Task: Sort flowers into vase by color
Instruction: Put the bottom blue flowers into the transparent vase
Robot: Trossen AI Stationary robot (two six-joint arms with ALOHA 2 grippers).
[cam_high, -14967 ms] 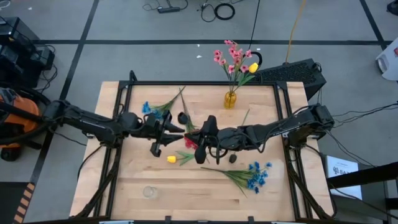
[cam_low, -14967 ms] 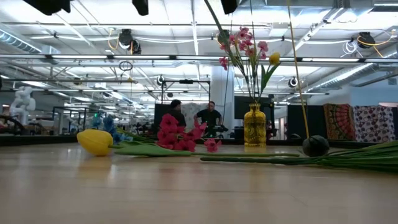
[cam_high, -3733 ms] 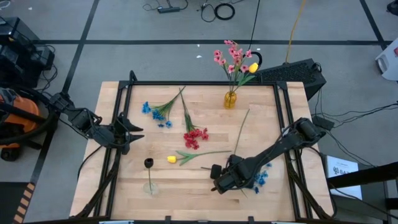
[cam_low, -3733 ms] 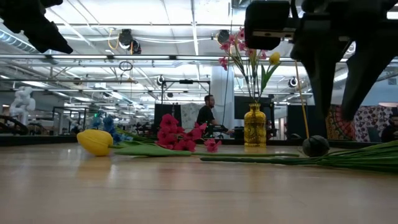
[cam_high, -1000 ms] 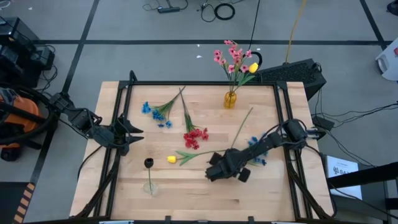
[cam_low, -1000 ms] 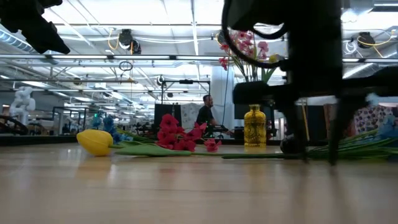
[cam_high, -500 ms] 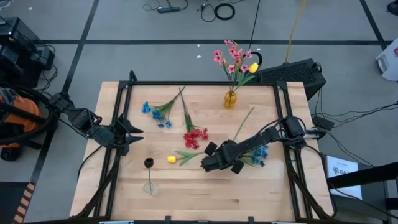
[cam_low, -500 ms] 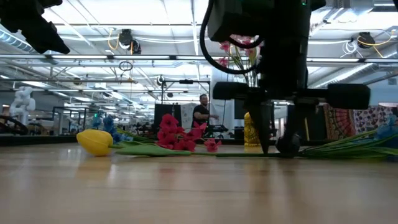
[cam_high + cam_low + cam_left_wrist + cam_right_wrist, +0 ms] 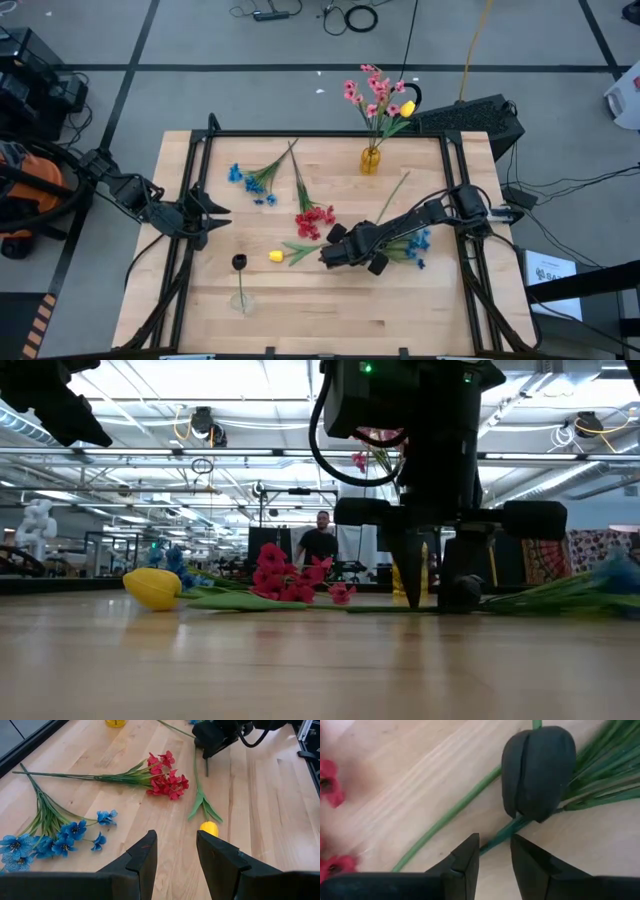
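Observation:
My right gripper stands at mid-table, fingers pointing down, part open over a blue sprig whose blooms trail toward the table's right. Just beyond its fingers a black tulip head lies on the table beside the yellow tulip's stem. The yellow tulip, a red sprig and another blue sprig lie flat on the table. My left gripper waits open at the table's left edge. My right gripper has the blue sprig's bare stem between its two fingers, near the stem's end. The fingers come from above and lie across the stem. The sprig lies on the table, its green stalks rising slightly toward the blooms.
A yellow vase at the far edge holds pink flowers and a yellow bud. A clear vase near the front left holds a black flower. A person stands in the room behind.
My right gripper has moved a little toward the table's right and the near edge, coming down low. The blue sprig has shifted a little toward the far edge, blooms still on the right.

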